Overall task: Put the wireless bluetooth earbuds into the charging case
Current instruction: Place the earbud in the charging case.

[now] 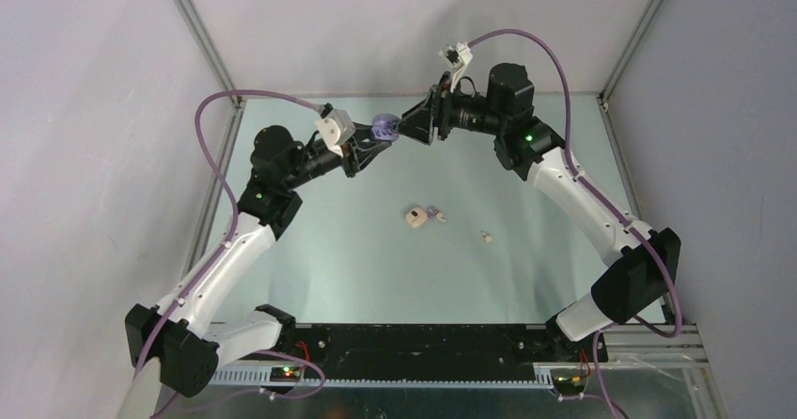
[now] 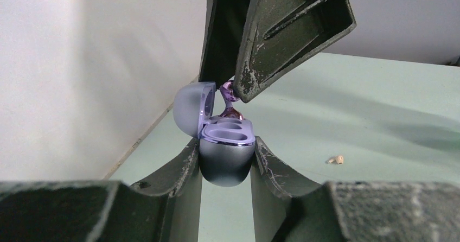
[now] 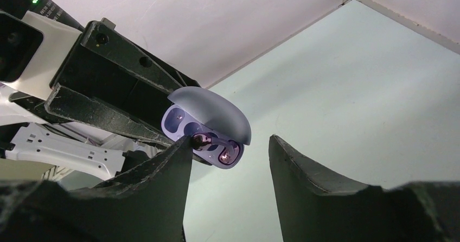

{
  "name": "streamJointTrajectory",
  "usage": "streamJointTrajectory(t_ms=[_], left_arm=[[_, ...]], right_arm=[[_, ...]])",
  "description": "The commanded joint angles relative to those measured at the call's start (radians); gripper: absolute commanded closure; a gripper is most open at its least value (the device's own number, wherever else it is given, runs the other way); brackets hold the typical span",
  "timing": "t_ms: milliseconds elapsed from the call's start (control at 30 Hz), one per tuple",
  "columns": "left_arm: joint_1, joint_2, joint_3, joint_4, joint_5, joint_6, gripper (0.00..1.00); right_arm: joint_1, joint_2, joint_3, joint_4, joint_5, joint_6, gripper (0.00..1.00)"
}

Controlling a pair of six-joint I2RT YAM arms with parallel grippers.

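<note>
My left gripper (image 2: 225,143) is shut on the lavender charging case (image 2: 226,163), held up off the table with its lid (image 2: 189,110) swung open. A lavender earbud (image 2: 230,94) sticks up out of one socket, tilted. One fingertip (image 3: 183,144) of my right gripper (image 3: 230,143) touches that earbud (image 3: 206,140); its jaws stand apart with nothing between them. Seen from above, the case (image 1: 382,126) sits between the left gripper (image 1: 369,145) and the right gripper (image 1: 410,126) at the back of the table. Another lavender earbud (image 1: 436,214) and a white earbud (image 1: 486,238) lie on the table.
A small beige rounded piece (image 1: 414,218) lies beside the loose lavender earbud at mid-table. The green table (image 1: 357,269) is fenced by metal posts and grey walls at the back and sides. The white earbud (image 2: 336,159) also shows on the table in the left wrist view.
</note>
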Motion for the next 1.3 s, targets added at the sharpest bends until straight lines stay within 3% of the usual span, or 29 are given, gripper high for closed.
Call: streamJointTrajectory(t_ms=[0,533,633,733,1033,1267], left_arm=[[-0.001,-0.042,0.0,0.074,0.006,-0.001,1.0],[-0.004,-0.053,-0.018,0.101,0.02,0.025,1.0],[-0.005,-0.059,-0.027,0.105,0.022,0.033,1.0],[-0.005,-0.064,-0.036,0.111,0.022,0.046,1.0],[-0.004,-0.069,-0.044,0.122,-0.011,0.034,1.0],[-0.004,-0.064,-0.04,0.124,-0.015,0.015,1.0]], right_arm=[[-0.004,0.007,0.004,-0.018,0.053,-0.064,0.43],[0.006,0.064,0.03,-0.049,0.096,-0.056,0.41],[0.005,0.075,0.031,-0.051,0.078,-0.058,0.35],[0.003,0.09,0.031,-0.057,-0.015,-0.1,0.23],[-0.041,0.108,0.02,-0.007,-0.25,-0.089,0.02],[-0.097,0.107,0.022,0.211,-0.43,0.113,0.01]])
